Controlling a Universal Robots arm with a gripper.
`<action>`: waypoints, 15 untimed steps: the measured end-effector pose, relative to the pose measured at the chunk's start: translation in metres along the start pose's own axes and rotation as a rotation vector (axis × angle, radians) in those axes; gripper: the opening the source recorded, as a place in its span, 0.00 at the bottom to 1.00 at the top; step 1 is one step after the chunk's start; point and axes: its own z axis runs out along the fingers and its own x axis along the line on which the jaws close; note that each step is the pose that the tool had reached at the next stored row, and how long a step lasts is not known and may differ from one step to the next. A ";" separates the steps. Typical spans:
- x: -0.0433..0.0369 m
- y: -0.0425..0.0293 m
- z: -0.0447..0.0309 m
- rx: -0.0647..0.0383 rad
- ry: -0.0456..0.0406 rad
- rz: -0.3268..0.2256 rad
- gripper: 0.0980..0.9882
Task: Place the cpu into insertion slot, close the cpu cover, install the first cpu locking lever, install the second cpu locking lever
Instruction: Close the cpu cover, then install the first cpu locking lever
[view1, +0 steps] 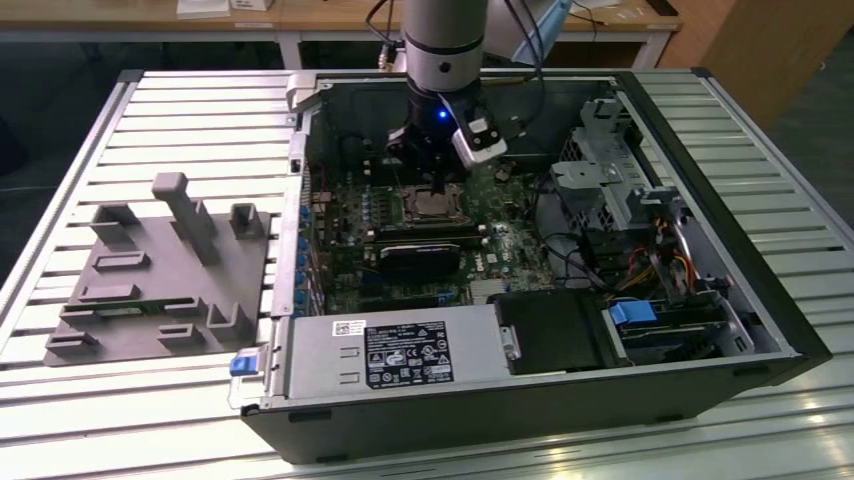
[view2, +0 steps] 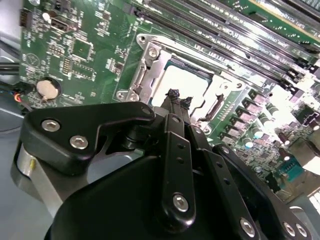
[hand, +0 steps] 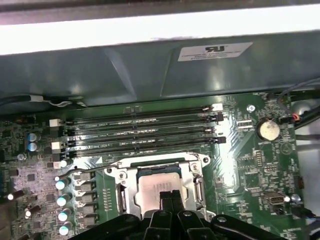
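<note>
Robot gripper (view1: 434, 190) hangs low inside an open computer case (view1: 747, 290), at the upper centre of the exterior view. Its black fingers (view2: 175, 107) are pressed together with nothing between them, tips just over the near edge of the cpu (hand: 159, 184); whether they touch it cannot be told. The silvery-beige square chip sits in the insertion slot (hand: 200, 160), and the cpu cover (hand: 122, 192), a thin grey metal frame, lies flat around its top in both wrist views. Green circuit board (hand: 260, 165) surrounds the socket, with long black memory slots (hand: 145, 131) just beside it and a round shiny coin cell (hand: 267, 130) farther off. The case rests on a ribbed aluminium table (view1: 200, 110). A matte grey moulded fixture (view1: 160, 270) lies at the exterior view's left, a boxy metal power supply (view1: 387, 355) in the lower centre, and wooden desks (view1: 334, 12) along the top edge.
</note>
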 end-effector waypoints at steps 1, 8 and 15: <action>0.0000 0.0000 -0.0001 0.001 -0.0016 0.000 0.00; 0.0000 -0.0001 -0.0002 0.005 -0.0037 0.008 0.00; 0.0000 0.0000 -0.0002 0.005 -0.0039 0.009 0.00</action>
